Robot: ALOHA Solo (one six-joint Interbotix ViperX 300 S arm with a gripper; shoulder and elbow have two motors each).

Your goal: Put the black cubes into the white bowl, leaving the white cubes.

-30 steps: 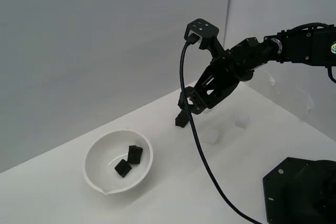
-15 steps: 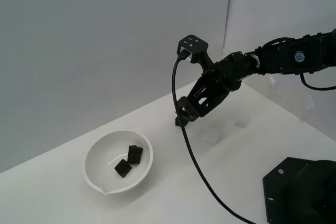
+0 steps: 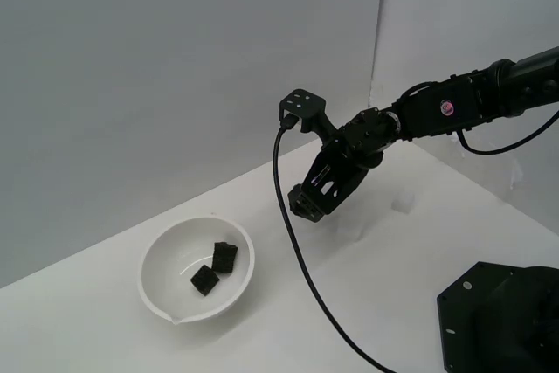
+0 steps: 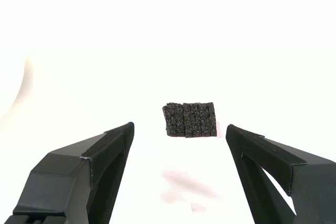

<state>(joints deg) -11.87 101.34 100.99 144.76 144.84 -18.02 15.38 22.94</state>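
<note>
The pincer (image 3: 306, 203) hangs low over the white table (image 3: 349, 303) with its two fingers spread wide, holding nothing, as the wrist view shows plainly. Straight ahead of it, in line with the gap between the fingers but apart from both, sits the last loose black cube (image 4: 189, 119) on the table surface; neither finger (image 4: 105, 153) touches it. That wide spread makes sense as a setup for straddling the cube before closing, and the cube lies turned slightly, one edge facing the camera, so the pads would likely meet it a little off square. In the exterior view this cube is hidden behind the black fingertips and cannot be told apart from them. The white bowl (image 3: 179, 309) stands well apart from the pincer, toward the exterior view's left and nearer the camera, and already holds two black cubes (image 3: 224, 256) lying close together on its floor. Two white cubes show faintly in front of the arm, away from the bowl, left where they are as the task wants. Judging from this, the sorting is nearly done: what remains is to push forward around the cube, close, and carry it to the bowl.
</note>
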